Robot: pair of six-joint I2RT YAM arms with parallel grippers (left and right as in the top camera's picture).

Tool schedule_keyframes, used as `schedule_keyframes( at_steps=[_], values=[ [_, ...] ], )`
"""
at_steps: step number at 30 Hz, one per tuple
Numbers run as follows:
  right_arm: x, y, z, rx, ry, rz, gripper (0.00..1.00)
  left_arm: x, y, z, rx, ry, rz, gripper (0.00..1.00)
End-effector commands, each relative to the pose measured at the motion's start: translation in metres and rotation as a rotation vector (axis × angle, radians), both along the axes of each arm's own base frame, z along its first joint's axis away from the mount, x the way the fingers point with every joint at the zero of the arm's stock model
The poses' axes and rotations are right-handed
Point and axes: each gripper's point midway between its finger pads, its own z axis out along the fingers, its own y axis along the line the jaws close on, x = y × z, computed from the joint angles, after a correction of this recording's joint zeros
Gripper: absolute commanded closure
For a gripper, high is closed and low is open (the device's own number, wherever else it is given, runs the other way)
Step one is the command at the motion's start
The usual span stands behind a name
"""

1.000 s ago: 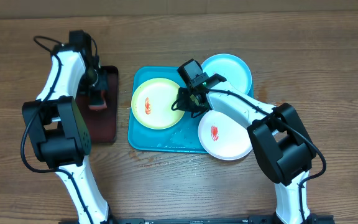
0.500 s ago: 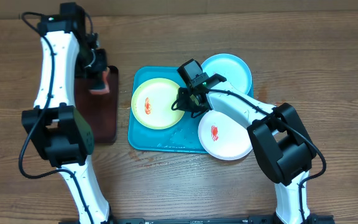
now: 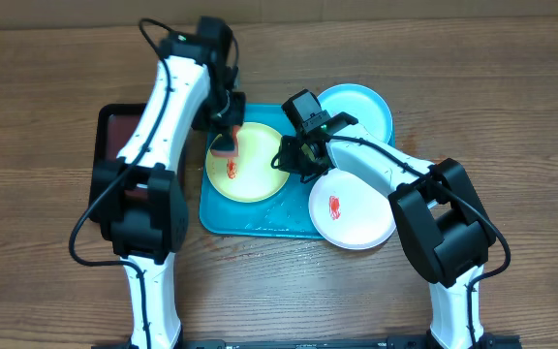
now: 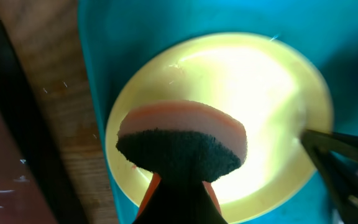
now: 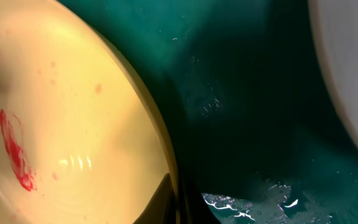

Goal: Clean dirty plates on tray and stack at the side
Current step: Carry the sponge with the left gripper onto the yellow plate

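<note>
The yellow-green-rimmed plate (image 3: 255, 170) lies on the turquoise tray (image 3: 250, 221) and has a red smear (image 5: 14, 149). My left gripper (image 3: 226, 141) is shut on a sponge (image 4: 182, 146), pink with a dark scrub face, and holds it over the plate's left part (image 4: 260, 93). My right gripper (image 3: 291, 160) is shut on the plate's right rim (image 5: 166, 155). The pale cyan plate (image 3: 361, 109) sits at the tray's far right corner. The white plate (image 3: 356, 213), with a red smear, overlaps the tray's right edge.
A black tray with a dark-red inside (image 3: 114, 131) lies left of the turquoise tray, partly under my left arm. Wet streaks show on the tray floor (image 5: 247, 199). Bare wooden table surrounds both trays.
My left arm has swung right from the black tray, carrying the sponge to above the yellow-green plate. My right gripper has stayed on the plate's rim.
</note>
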Motion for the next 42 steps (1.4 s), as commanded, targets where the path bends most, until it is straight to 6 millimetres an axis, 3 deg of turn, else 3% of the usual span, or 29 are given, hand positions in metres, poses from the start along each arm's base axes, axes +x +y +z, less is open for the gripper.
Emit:
schedule_keyframes(
  at_steps=[1, 7, 20, 23, 28, 30, 34, 42],
  values=[
    [-0.006, -0.007, -0.015, -0.029, 0.041, -0.003, 0.96, -0.011, 0.019, -0.020, 0.084, 0.037, 0.129, 0.96],
    [-0.006, -0.007, -0.014, -0.027, 0.038, -0.003, 0.96, -0.016, 0.014, -0.054, 0.052, 0.044, 0.138, 0.96],
    [-0.004, -0.005, -0.014, -0.022, 0.029, -0.004, 0.96, -0.019, -0.008, -0.083, 0.070, -0.005, 0.078, 0.96],
    [-0.003, -0.005, -0.014, -0.021, 0.027, -0.004, 0.96, -0.018, -0.019, -0.084, 0.030, -0.010, 0.057, 0.96],
    [-0.002, -0.005, -0.013, -0.019, 0.023, -0.004, 0.96, -0.025, -0.061, -0.079, -0.167, 0.000, -0.155, 0.96],
    [-0.002, -0.005, -0.013, -0.019, 0.023, -0.003, 0.96, -0.028, -0.068, -0.077, -0.208, 0.003, -0.202, 0.96],
    [-0.002, -0.005, -0.013, -0.019, 0.024, -0.003, 0.96, -0.031, -0.062, -0.078, -0.189, 0.019, -0.194, 0.96],
    [-0.002, -0.005, -0.013, -0.018, 0.022, -0.003, 0.96, -0.037, -0.005, -0.077, 0.082, 0.070, -0.163, 0.96]
  ],
)
